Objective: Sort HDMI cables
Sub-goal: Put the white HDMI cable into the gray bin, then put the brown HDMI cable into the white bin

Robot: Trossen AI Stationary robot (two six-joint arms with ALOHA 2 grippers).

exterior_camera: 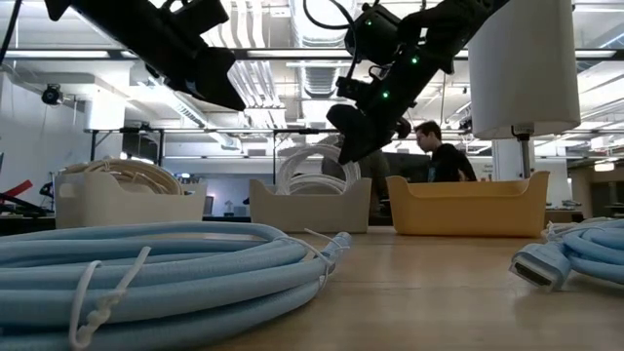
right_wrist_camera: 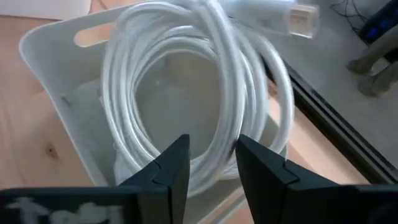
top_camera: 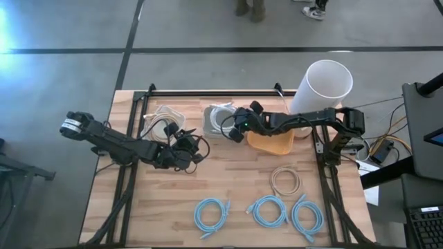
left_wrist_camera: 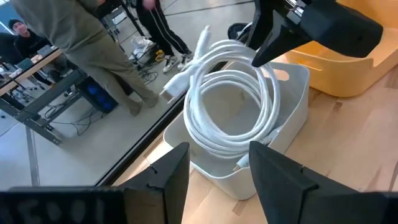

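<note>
At the bench's point(top_camera: 228, 173) near edge three light blue coils point(top_camera: 211, 213) and, just behind, one beige coil point(top_camera: 284, 181) lie unsorted. Farther back, the left gripper point(top_camera: 185, 149) hovers with fingers apart, empty. Beyond it stand three bins: a white bin point(top_camera: 158, 116) holding beige cable, another white bin point(top_camera: 214, 121) where the white coil point(right_wrist_camera: 199, 93) rests, loosely wound with its connector sticking out, and an orange bin point(top_camera: 273, 143). The right gripper point(top_camera: 237, 128), fingers apart, is just letting go of that white coil. Roughly half seems sorted.
</note>
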